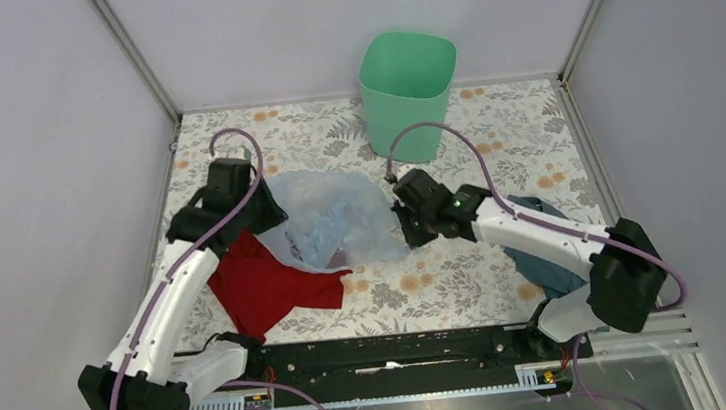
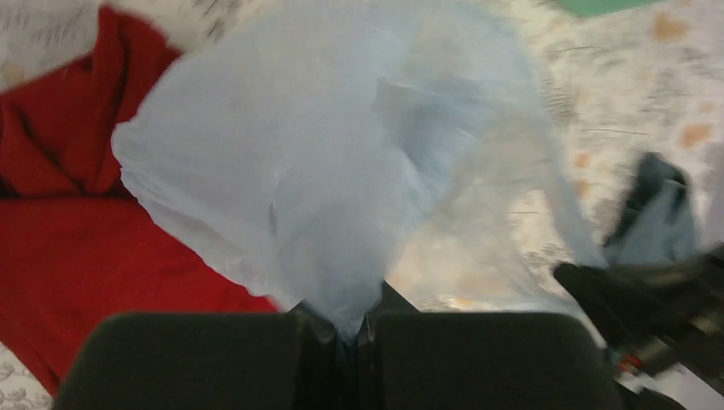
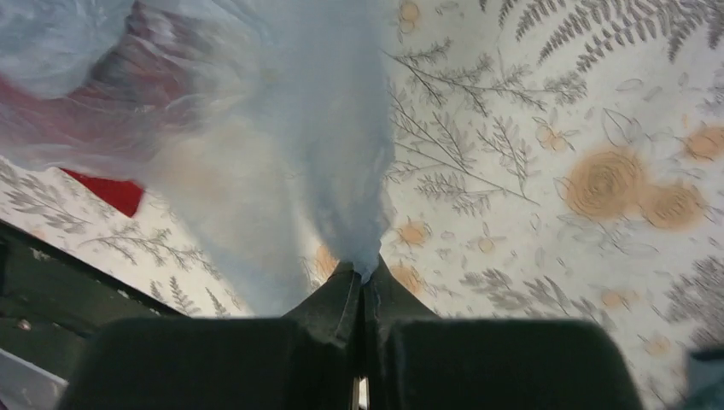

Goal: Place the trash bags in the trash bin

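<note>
A translucent pale-blue trash bag [image 1: 332, 218] is stretched between my two grippers at the middle of the table. My left gripper [image 1: 262, 215] is shut on its left edge, and in the left wrist view the film [image 2: 324, 171] fans out from the pinched jaws [image 2: 359, 320]. My right gripper [image 1: 402, 216] is shut on its right edge, and the bag [image 3: 282, 154] rises from its closed jaws [image 3: 365, 273]. The mint-green trash bin [image 1: 407, 90] stands upright at the back, behind the right gripper. A red bag or cloth [image 1: 271, 284] lies under the left arm.
A grey-blue bag or cloth [image 1: 544, 248] lies under the right arm at the right side. The floral tablecloth [image 1: 466, 275] covers the table. Grey walls close in the left, right and back. A black rail [image 1: 383, 354] runs along the near edge.
</note>
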Robot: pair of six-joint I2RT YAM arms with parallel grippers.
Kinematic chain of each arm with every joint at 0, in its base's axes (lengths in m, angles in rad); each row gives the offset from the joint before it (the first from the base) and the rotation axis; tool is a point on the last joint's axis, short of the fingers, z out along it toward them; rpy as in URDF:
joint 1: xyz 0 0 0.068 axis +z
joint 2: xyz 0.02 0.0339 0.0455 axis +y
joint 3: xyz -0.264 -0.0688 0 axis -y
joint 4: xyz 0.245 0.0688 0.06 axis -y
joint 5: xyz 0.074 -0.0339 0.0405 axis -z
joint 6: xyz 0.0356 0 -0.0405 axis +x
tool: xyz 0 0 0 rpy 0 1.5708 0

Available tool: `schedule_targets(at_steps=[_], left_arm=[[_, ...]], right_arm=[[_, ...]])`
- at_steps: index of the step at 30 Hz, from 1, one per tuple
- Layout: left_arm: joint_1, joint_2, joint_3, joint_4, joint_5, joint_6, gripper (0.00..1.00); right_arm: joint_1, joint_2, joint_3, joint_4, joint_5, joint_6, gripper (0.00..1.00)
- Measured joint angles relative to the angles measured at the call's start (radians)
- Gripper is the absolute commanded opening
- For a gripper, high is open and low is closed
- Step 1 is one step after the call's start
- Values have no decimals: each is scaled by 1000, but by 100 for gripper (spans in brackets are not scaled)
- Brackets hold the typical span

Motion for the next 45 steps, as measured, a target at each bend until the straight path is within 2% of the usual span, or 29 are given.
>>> schedule_targets(at_steps=[2, 4, 5, 6, 7, 8, 10, 11, 14, 16, 18, 20, 22, 24, 26, 28, 30, 31, 33, 34, 36, 39, 42, 45], left_arm=[[0, 35, 118, -75, 37, 16, 0], [0, 94, 361, -98, 80, 30, 0], [0, 138, 533, -68, 121, 31, 0], [1, 181, 702, -13, 166, 28, 0], [1, 202, 818, 77, 210, 21, 0], [1, 193, 882, 197, 254, 9, 0], [0, 91, 841, 366, 298, -10, 0], [0, -2, 748, 442, 302, -14, 0], [-2, -239, 481, 509, 215, -16, 0], [-1, -307, 330, 479, 107, -18, 0], [2, -263, 199, 420, 20, -24, 0], [8, -170, 55, 356, -17, -24, 0], [10, -59, -87, 261, -16, -21, 0], [10, -39, -131, 112, 2, -15, 0], [10, -60, -35, 47, 30, -3, 0], [10, -39, 208, 29, 77, 8, 0], [10, -13, 455, 116, 130, 13, 0], [10, -17, 553, 182, 160, 13, 0], [10, -68, 621, 286, 195, 13, 0], [10, -105, 612, 331, 201, 13, 0], [10, -221, 523, 392, 191, 9, 0], [10, -346, 335, 401, 117, -18, 0], [10, -297, 126, 338, 63, -38, 0], [10, -163, -63, 194, 41, -39, 0]], right_arm=[[-1, 66, 115, -108, 3, -19, 0], [-2, 151, 389, -185, 5, -55, 0], [0, 198, 555, -193, 5, -74, 0], [3, 245, 731, -204, 4, -92, 0], [8, 282, 887, -216, 4, -106, 0], [13, 323, 1121, -227, 0, -124, 0], [26, 291, 1197, -147, -6, -132, 0], [33, 230, 1174, -99, -11, -135, 0], [41, -87, 775, 98, -19, -133, 0], [21, -230, 528, 182, -26, -105, 0], [-13, -234, 357, 253, -45, -64, 0], [-35, -129, 194, 278, -64, -24, 0], [-41, 12, 103, 230, -71, -4, 0], [-42, 107, 82, 106, -67, -4, 0], [-42, 123, 178, -39, -56, -24, 0], [-43, 143, 417, -119, -50, -53, 0], [-43, 179, 762, -122, -52, -81, 0], [-41, 183, 867, -100, -54, -90, 0], [-38, 135, 1007, -16, -61, -104, 0], [-37, 67, 998, 33, -71, -106, 0], [-34, -64, 873, 102, -80, -107, 0], [-31, -250, 569, 230, -81, -81, 0], [-32, -206, 282, 314, -108, -19, 0], [-31, -9, 76, 276, -141, 32, 0]])
